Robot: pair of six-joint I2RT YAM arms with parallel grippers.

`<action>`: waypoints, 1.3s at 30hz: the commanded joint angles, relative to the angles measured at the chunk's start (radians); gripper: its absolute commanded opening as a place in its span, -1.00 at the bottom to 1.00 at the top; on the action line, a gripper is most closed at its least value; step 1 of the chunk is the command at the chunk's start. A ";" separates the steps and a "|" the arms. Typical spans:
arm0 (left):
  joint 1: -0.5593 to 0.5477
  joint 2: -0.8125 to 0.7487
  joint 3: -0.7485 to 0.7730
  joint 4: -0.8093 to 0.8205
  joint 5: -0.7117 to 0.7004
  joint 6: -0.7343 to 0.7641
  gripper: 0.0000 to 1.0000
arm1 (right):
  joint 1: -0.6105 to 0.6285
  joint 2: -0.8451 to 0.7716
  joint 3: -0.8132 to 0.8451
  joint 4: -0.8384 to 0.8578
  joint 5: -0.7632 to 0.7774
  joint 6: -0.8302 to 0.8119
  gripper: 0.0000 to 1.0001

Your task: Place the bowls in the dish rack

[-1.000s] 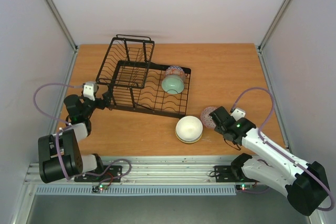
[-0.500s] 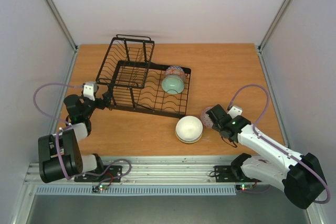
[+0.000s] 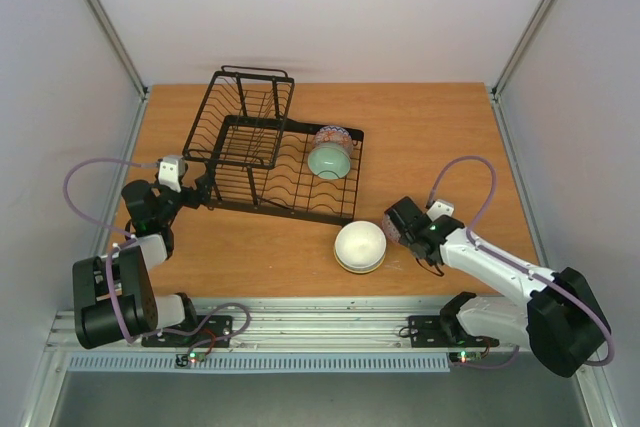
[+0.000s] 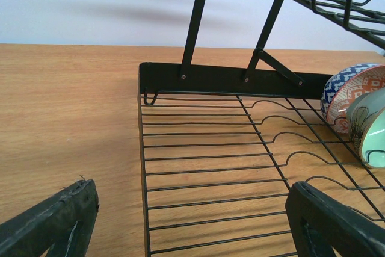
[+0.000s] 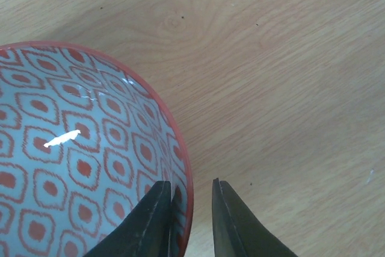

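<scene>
Right gripper (image 5: 190,185): moved left, jaws narrow astride red-and-white bowl (image 5: 78,148) rim, not clamped; grasp pending. Left gripper (image 4: 192,209): jaws wide.

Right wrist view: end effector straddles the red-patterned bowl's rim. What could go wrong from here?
1. The right end effector has only the rim of the red-patterned bowl between its fingers, and the outer one seems not to be touching it. Such a thin pinch could let the bowl tilt or slip when lifted.
2. The cream bowl sits close beside it, so a swing toward the dish rack might clip it.
</scene>
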 commanded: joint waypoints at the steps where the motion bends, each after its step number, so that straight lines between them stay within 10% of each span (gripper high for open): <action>1: -0.009 -0.001 0.023 0.029 0.030 0.023 0.73 | -0.003 0.024 -0.007 0.036 0.031 0.007 -0.62; 14: -0.008 -0.001 0.023 0.027 0.032 0.024 0.73 | -0.002 -0.037 0.040 -0.025 0.082 -0.034 -0.97; 23: -0.009 0.010 0.028 0.029 0.034 0.021 0.73 | -0.002 -0.016 0.302 -0.042 0.391 -0.414 -0.97; 39: -0.008 0.018 0.031 0.031 0.033 0.020 0.73 | 0.295 0.165 0.244 1.094 0.479 -1.674 -0.97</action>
